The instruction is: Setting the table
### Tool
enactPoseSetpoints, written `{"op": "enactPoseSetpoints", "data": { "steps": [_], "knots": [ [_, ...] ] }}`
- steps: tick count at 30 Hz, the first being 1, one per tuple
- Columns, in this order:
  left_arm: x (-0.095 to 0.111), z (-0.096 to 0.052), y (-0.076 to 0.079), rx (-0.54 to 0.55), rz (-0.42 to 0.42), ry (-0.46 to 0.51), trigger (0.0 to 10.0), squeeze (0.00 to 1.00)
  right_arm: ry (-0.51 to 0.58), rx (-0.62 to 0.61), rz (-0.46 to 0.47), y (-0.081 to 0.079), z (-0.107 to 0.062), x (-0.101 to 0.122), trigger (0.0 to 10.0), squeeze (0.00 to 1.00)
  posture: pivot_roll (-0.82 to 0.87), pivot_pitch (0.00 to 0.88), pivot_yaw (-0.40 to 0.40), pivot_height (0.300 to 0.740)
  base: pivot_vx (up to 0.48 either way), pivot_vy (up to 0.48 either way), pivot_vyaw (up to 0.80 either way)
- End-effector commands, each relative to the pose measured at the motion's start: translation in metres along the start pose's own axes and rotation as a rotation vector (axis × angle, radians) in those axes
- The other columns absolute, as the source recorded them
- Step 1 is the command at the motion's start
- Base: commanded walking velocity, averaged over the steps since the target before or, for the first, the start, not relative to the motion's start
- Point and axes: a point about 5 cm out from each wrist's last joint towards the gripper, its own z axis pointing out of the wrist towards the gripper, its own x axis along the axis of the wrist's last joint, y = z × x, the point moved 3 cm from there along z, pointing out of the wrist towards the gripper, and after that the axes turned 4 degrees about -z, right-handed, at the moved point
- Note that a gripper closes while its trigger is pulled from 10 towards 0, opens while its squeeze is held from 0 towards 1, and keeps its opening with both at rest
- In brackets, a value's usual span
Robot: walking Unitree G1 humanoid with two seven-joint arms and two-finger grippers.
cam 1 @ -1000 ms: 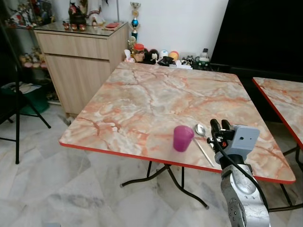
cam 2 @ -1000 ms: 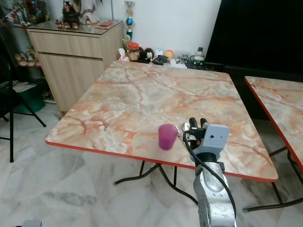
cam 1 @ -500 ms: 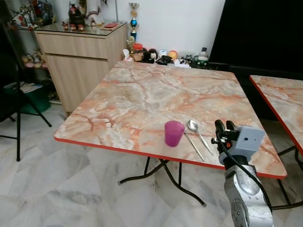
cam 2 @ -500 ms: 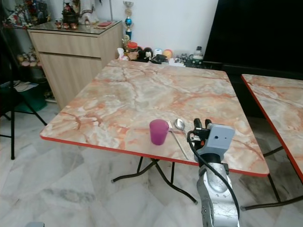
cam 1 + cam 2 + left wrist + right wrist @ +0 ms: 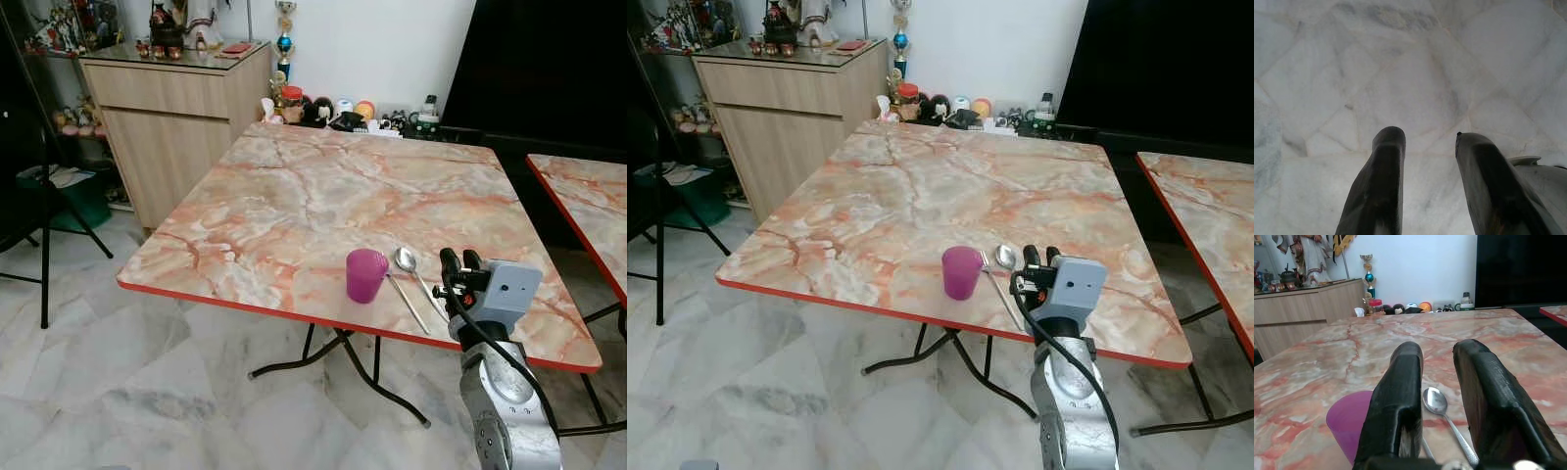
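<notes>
A purple cup (image 5: 365,274) stands upright near the front edge of the marble table (image 5: 323,196). Just right of it lie a metal spoon (image 5: 409,260) and a thin straight utensil (image 5: 405,302), side by side. My right gripper (image 5: 458,261) is raised at the table's front right, a little right of the spoon, open and holding nothing. In the right wrist view the spoon (image 5: 1436,401) lies between the black fingers (image 5: 1400,382) and the cup (image 5: 1349,423) sits beside them. My left gripper (image 5: 1429,137) hangs open over the marble floor.
A second marble table (image 5: 586,201) stands to the right across a narrow gap. A wooden cabinet (image 5: 176,103) is at the back left, with a black folding frame (image 5: 44,196) in front of it. Small ornaments (image 5: 333,110) line the wall behind the table.
The camera has shifted, so the table sits slightly differently in the picture. The right gripper now stands a little further right of the spoon. Cup and utensils have not moved.
</notes>
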Motion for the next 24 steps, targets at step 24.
{"op": "enactPoseSetpoints", "data": {
  "steps": [24],
  "knots": [
    [-0.0009, -0.0004, -0.0002, -0.005, -0.007, 0.0, 10.0, 0.0, -0.004, 0.0, -0.006, 0.0025, 0.0003, 0.0013, 10.0, 0.0, 0.02, 0.025, -0.024, 0.74, 0.338, 0.0, 0.0]
  ]
}}
